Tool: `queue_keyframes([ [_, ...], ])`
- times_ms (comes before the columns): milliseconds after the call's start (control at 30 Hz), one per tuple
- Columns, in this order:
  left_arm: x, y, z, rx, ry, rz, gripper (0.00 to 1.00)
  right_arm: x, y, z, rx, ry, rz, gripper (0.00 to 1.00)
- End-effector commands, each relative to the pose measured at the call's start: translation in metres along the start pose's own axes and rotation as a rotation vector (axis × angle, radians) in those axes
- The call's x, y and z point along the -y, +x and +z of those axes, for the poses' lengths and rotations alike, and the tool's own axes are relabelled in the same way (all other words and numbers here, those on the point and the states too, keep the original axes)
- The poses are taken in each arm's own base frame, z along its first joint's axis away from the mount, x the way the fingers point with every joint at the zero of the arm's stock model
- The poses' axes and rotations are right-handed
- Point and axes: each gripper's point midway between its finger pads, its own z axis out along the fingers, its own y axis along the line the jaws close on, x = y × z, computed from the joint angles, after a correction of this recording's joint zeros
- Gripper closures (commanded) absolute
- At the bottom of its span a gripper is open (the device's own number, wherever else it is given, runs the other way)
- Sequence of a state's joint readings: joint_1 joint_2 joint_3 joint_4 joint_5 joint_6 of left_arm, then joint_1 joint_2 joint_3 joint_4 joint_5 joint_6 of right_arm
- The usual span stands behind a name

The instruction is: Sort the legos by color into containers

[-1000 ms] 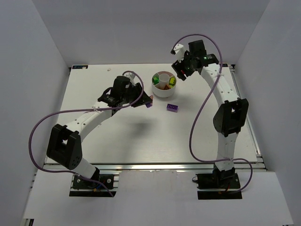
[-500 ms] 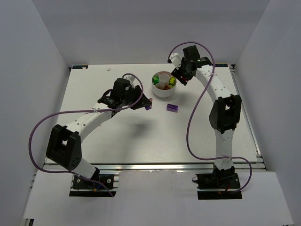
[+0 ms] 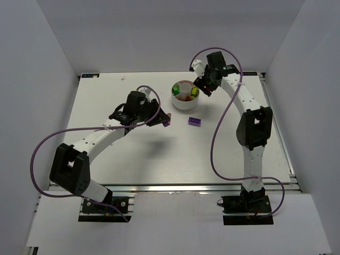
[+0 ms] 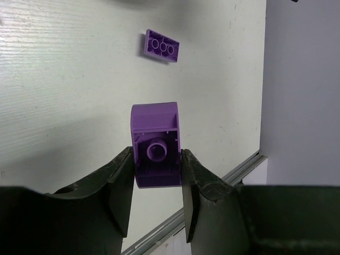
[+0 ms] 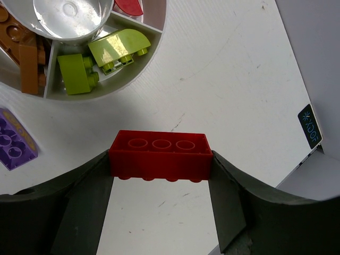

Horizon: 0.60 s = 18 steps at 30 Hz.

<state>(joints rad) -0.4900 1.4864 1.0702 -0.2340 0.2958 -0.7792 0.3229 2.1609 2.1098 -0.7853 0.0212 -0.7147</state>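
red lego (image 5: pixel 158 155) pinched by right claw (image 5: pixel 159 166), purple lego (image 4: pixel 155 144) by left claw (image 4: pixel 156 166); black sticker (image 5: pixel 309 126) partly legible.

You see smooth, slightly shiny plastic on the red studded brick (image 5: pixel 159 156), the purple curved brick (image 4: pixel 155 146) and the round white dish (image 5: pixel 127 79); the white table (image 5: pixel 228 69) looks matt.

Bright, even overhead light; soft shadows on the matte white tabletop (image 3: pixel 159 164); glare in the round white plastic dish (image 5: pixel 119 84); wrist-view foregrounds seem blurred.

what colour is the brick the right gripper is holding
Red. The brick in the right gripper shows best in the right wrist view.
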Motion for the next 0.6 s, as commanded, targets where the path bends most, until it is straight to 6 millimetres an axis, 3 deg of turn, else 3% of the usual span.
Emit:
queue_keyframes([
  [0,0.013,-0.0102,-0.014,0.05,0.039,0.011,0.96,0.0076,-0.0156,-0.0145,0.051,0.028,-0.009,1.0],
  [567,0.0125,-0.0101,-0.0147,0.054,0.038,0.01,0.96,-0.0004,-0.0181,-0.0172,0.071,-0.004,-0.023,1.0],
])
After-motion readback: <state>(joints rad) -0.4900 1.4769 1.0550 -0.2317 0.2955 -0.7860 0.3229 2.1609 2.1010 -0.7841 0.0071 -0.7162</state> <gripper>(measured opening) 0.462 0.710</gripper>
